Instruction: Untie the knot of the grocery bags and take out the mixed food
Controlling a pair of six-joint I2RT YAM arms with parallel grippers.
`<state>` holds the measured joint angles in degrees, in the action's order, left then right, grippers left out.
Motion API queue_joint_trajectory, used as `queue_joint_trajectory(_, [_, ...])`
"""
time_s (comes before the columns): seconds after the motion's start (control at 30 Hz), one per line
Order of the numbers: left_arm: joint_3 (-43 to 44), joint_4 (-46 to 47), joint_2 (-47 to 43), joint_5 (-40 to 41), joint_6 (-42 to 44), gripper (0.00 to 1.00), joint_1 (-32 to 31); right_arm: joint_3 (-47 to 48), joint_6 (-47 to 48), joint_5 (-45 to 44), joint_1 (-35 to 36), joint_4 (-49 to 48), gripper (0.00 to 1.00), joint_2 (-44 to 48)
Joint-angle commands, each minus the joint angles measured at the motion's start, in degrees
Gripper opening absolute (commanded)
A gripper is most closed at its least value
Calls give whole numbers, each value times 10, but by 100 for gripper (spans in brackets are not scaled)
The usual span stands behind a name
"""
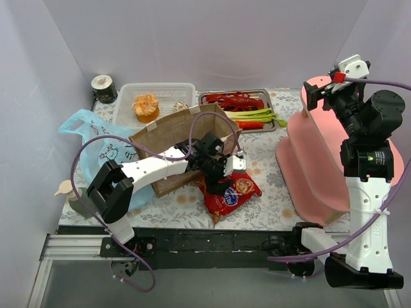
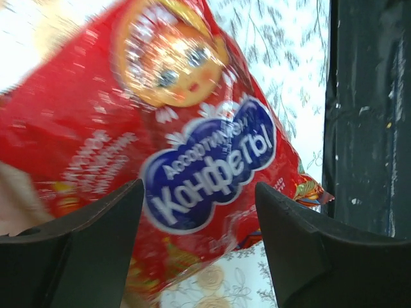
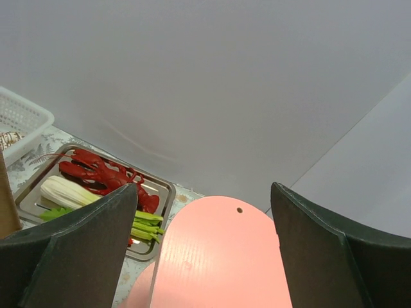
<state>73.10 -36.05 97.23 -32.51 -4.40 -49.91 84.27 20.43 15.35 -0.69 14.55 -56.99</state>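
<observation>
The left wrist view shows the left gripper (image 2: 199, 189) spread above a shiny red foil snack packet (image 2: 96, 128). The right gripper (image 3: 204, 189) stands wide open.

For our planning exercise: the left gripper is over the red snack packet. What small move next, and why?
Probably close the left gripper on the red snack packet: its jaws are closing and the packet already lies on the table, outside the brown paper bag.

"Конфеты", perhaps "Ассорти", on snack packet (image 2: 160, 128)
</observation>
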Motion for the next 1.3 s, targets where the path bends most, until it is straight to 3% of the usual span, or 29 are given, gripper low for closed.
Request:
queue_joint_trajectory(0.0, [-52, 44, -6, 74, -5, 66, -39, -12, -28, 15, -3, -28, 91, 10])
queue_joint_trajectory(0.03, [-64, 57, -2, 92, -7, 64, -41, -14, -31, 20, -2, -28, 91, 10])
queue_joint_trajectory(0.13, [-63, 98, 9, 117, -11, 42, -43, -9, -39, 22, -3, -26, 91, 8])
queue_joint_trajectory(0.27, [-17, 115, 44, 80, -4, 3, -42, 12, -33, 20, -2, -15, 91, -2])
queue_joint_trajectory(0.3, [-3, 121, 46, 68, -8, 0, -43, 17, -27, 18, -2, -11, 91, -6])
queue_joint_trajectory(0.57, [99, 267, 74, -11, -31, 0, -55, 67, 6, -14, -2, 29, 91, -22])
queue_joint_trajectory(0.97, [220, 383, 139, 94, -65, 0, -77, 83, 23, -29, -7, 30, 91, -31])
queue_joint_trajectory(1.27, [230, 494, 158, 113, -46, 0, -112, 71, 23, -30, -8, 11, 91, -30])
